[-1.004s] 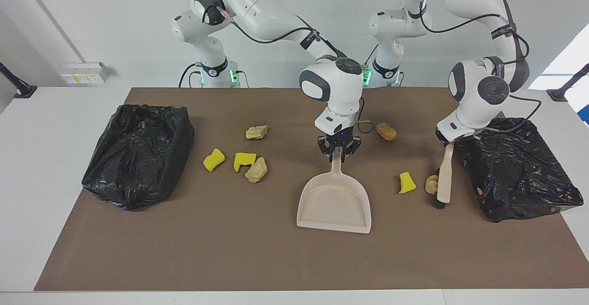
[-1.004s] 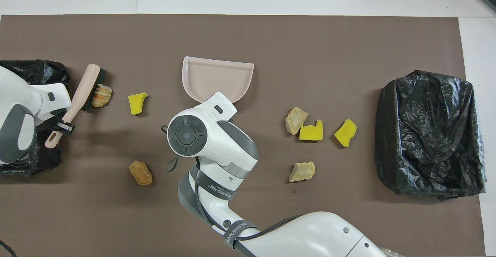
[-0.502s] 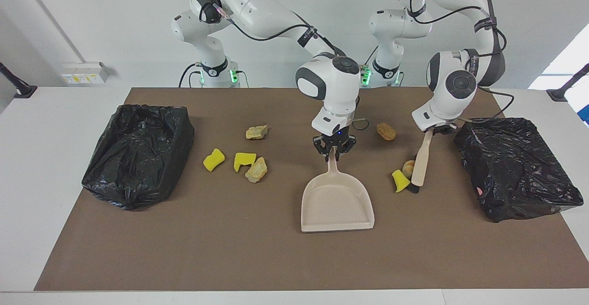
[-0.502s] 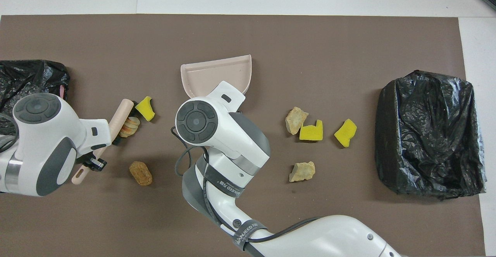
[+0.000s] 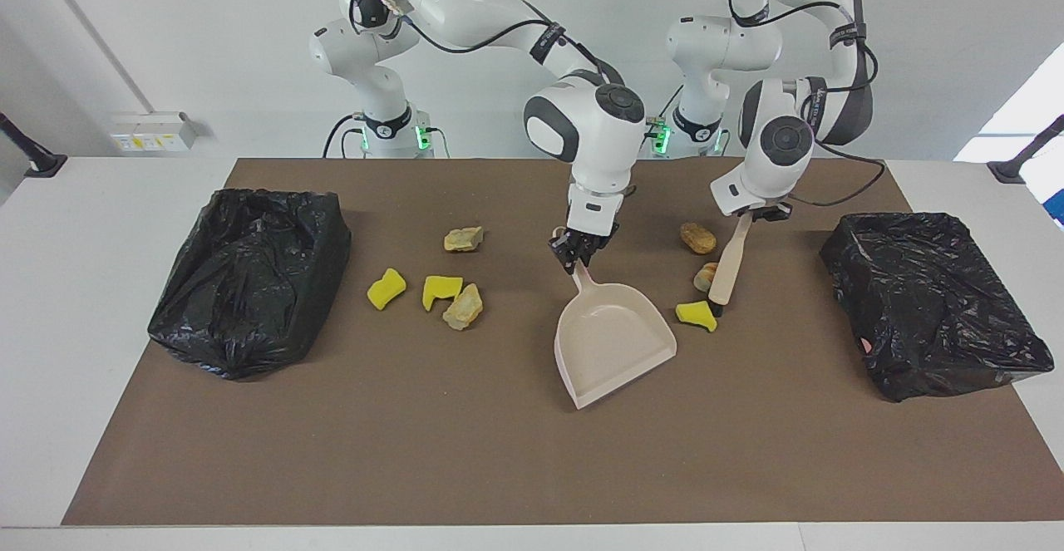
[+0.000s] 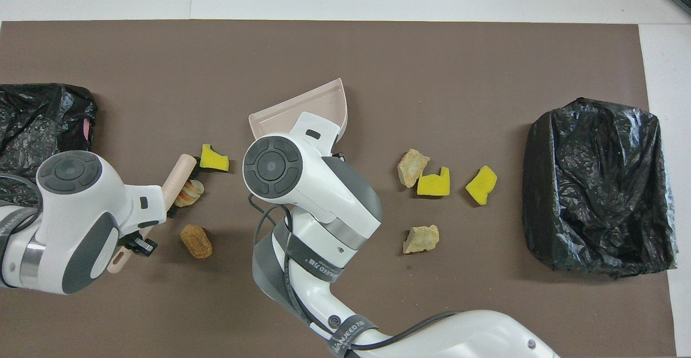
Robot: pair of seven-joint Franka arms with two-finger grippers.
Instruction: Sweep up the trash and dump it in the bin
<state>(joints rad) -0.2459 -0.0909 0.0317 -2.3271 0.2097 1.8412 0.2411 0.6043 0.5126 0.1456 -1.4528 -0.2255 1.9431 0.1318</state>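
Note:
My right gripper point(image 5: 579, 253) is shut on the handle of the beige dustpan point(image 5: 611, 343), which sits mid-mat, turned with its mouth partly toward the left arm's end; it also shows in the overhead view point(image 6: 302, 110). My left gripper point(image 5: 752, 214) is shut on the beige brush point(image 5: 728, 267), whose bristle end touches a yellow sponge chunk point(image 5: 697, 314) beside the pan. A tan lump point(image 5: 706, 275) lies against the brush, and an orange-brown lump point(image 5: 698, 238) lies nearer to the robots. Two yellow chunks point(image 5: 386, 287) and two tan lumps point(image 5: 463, 307) lie toward the right arm's end.
A black bag-lined bin point(image 5: 249, 277) stands at the right arm's end of the brown mat and another point(image 5: 931, 302) at the left arm's end. The mat's edge point(image 5: 499, 501) farthest from the robots borders white table.
My left gripper swept the brush toward the dustpan, pushing the yellow chunk and tan lump along. My right gripper turned the dustpan's mouth toward them.

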